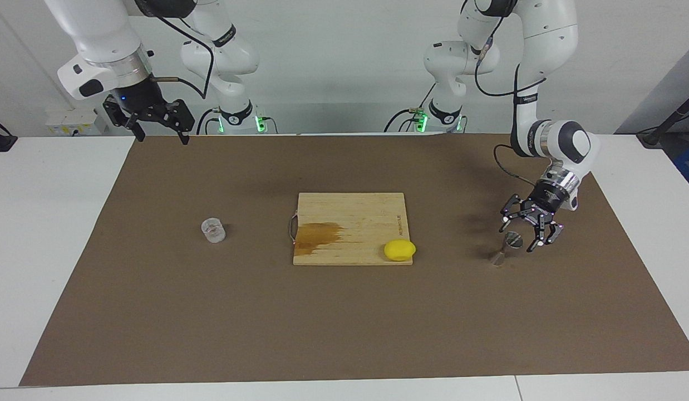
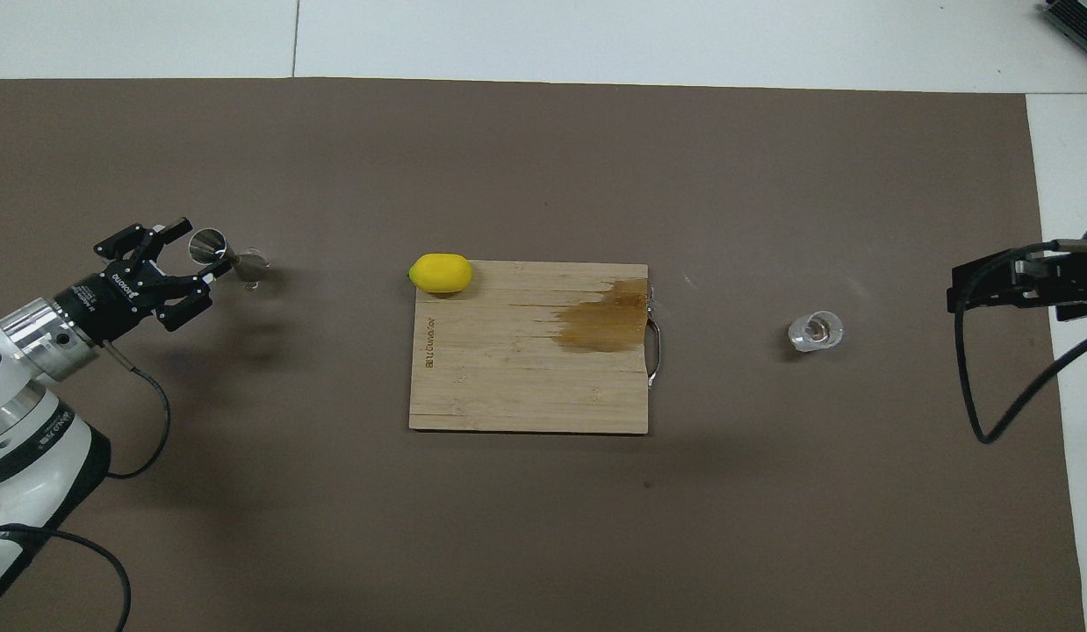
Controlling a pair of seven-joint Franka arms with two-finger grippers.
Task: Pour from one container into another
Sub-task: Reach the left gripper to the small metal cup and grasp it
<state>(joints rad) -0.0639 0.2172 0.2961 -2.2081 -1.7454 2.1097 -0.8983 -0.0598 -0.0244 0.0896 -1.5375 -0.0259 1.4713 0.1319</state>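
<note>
A matt brown paper-like sheet [image 1: 211, 312] is covering the smooth white table [image 1: 55, 223]. On it, the pale wooden cutting board [image 2: 508, 377] is showing a fine grain and a darker, wet-looking stain toward its 3 o'clock edge in the overhead view, where a thin metal handle [image 2: 655, 351] is glinting. The glossy, smooth yellow lemon [image 2: 440, 272] is sitting at the board's 11 o'clock corner. The small clear glass tumbler [image 2: 815, 331] is looking transparent and shiny. The small silvery metal hourglass-shaped jigger [image 2: 223, 256] is reflecting light from its polished surface. The left pincer [image 1: 521, 235] and right pincer [image 1: 158, 134] are looking like matt black metal or plastic, on glossy white arm shells.
</note>
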